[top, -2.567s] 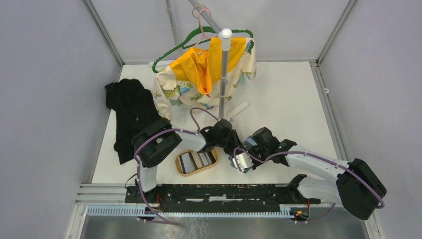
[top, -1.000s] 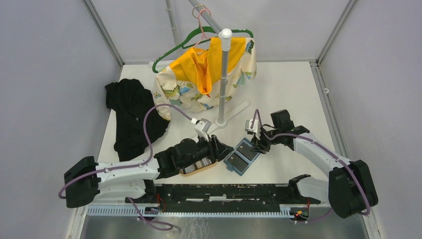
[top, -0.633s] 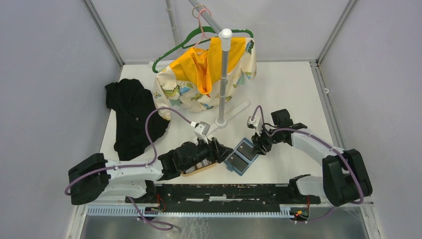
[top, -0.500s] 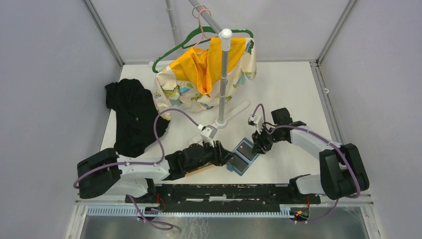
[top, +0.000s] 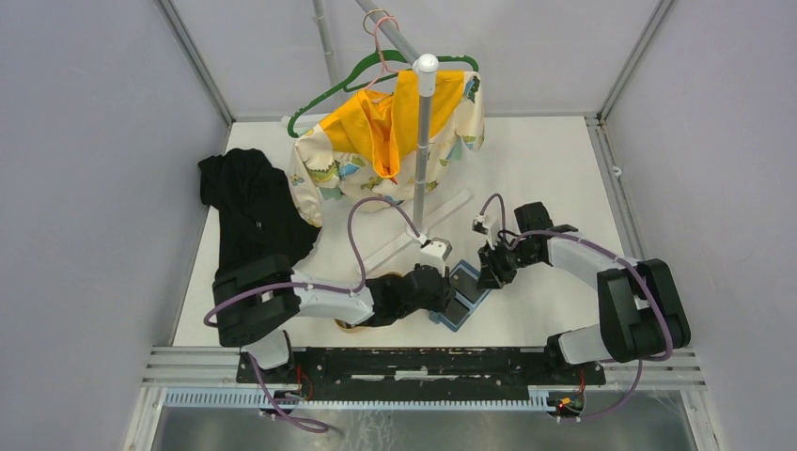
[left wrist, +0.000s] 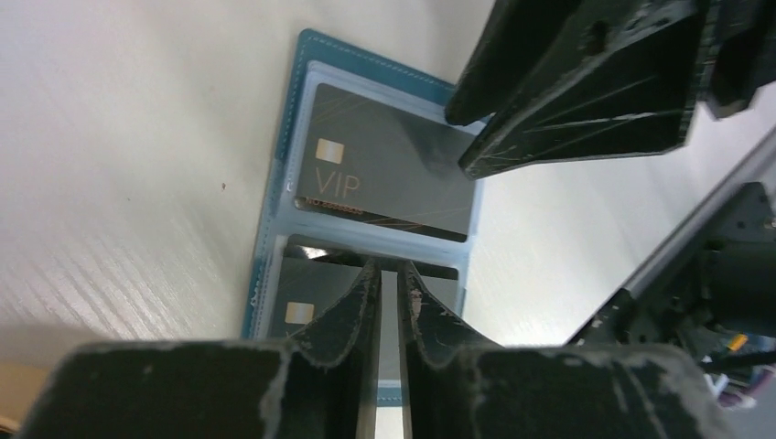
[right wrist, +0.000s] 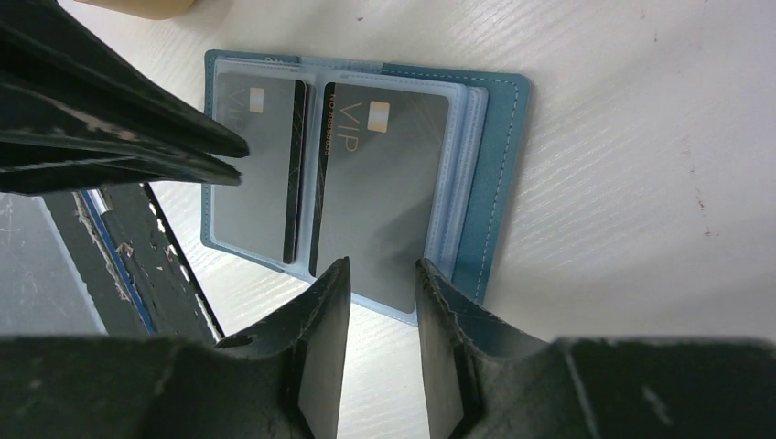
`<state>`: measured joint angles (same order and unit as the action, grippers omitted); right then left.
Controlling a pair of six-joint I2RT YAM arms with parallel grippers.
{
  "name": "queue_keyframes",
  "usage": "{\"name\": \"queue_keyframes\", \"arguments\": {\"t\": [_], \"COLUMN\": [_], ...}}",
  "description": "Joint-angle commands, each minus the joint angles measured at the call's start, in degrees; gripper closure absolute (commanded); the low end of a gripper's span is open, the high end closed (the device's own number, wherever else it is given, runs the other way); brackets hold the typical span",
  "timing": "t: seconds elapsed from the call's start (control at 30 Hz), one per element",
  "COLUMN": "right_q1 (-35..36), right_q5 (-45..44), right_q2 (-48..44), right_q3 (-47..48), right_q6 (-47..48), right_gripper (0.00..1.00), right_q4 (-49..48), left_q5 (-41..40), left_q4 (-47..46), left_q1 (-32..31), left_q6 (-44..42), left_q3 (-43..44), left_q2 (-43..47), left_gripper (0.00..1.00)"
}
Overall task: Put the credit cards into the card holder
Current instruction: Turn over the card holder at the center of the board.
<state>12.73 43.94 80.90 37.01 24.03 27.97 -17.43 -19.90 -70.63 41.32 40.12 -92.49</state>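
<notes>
the left gripper (left wrist: pixel 388 267) has turned and still sits over the near half of the open card holder (right wrist: pixel 499 165), which lies on the worktop (top: pixel 554 178) just right of the tray. its jaws are almost together, a thin slit between; whether a card is pinched cannot be told. the right gripper (right wrist: pixel 380 270), jaws apart, remains at the holder's far right edge. judgement: an insertion is in hand. count: two credit cards (right wrist: pixel 384 183) sleeved, one holder, one tray, its contents hidden.
</notes>
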Motion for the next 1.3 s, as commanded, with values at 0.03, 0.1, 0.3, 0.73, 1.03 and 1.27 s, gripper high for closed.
{"name": "queue_keyframes", "arguments": {"t": [0.03,0.1,0.3,0.73,1.03,1.27], "right_q1": [-0.25,-0.27,-0.37,-0.45,-1.72,-4.02], "right_q5": [1.70,1.59,-1.39,1.52,7.82,13.62], "right_q2": [1.27,1.64,1.88,1.04,-0.02,-0.64], "right_q3": [1.93,1.92,1.96,1.83,1.92,2.19], "right_q6": [-0.83,-0.83,-1.18,-0.66,-0.65,0.49], "right_gripper": [0.63,0.63,0.59,0.60,0.66,0.62], "right_q4": [0.05,0.18,-0.26,0.24,0.59,1.90], "left_q5": [-3.35,-3.70,-3.75,-2.34,-0.70,1.11], "left_q4": [5.25,6.34,8.68,8.55,6.74,4.89], "left_q1": [-0.13,-0.08,0.12,1.80,2.90,4.01], "left_q6": [0.52,0.59,0.86,0.47,-0.69,-1.32], "left_q3": [5.60,6.56,8.79,9.69,10.07,9.71], "left_q2": [-4.39,-5.63,-9.04,-11.49,-12.28,-11.88], "left_gripper": [0.83,0.84,0.87,0.89,0.90,0.90]}}
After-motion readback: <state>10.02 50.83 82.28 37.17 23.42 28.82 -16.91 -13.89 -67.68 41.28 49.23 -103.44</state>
